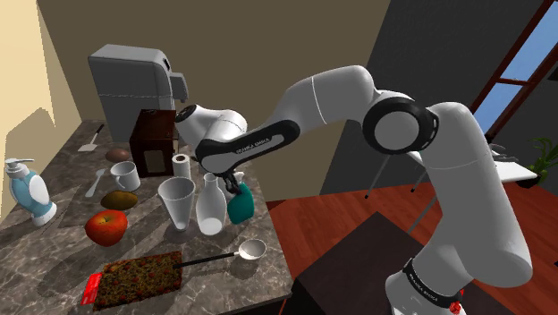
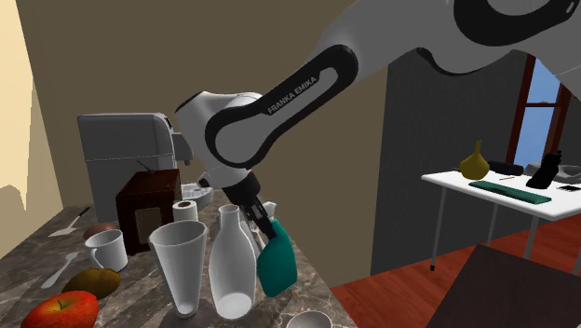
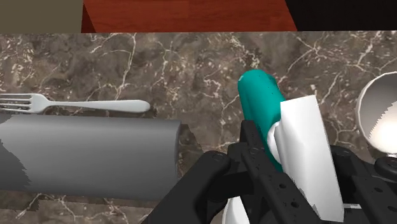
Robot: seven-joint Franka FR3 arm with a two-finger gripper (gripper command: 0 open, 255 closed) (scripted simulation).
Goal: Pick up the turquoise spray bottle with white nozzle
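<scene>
- Spray bottle [image 1: 240, 208]: nozzle hidden behind my gripper [image 1: 234, 186] in the shoulder view.
- Wrist view: fork [image 3: 83, 104] tine tips and most of the ladle [image 3: 380, 114] bowl are cut off by the frame edge.
- Apple [image 2: 58, 310]: underside cut off, second exterior view.

Teal bottle [image 2: 276, 266], white nozzle [image 3: 304, 143], black hand [image 1: 238, 186], white-veined brown marble counter [image 3: 159, 70]
</scene>
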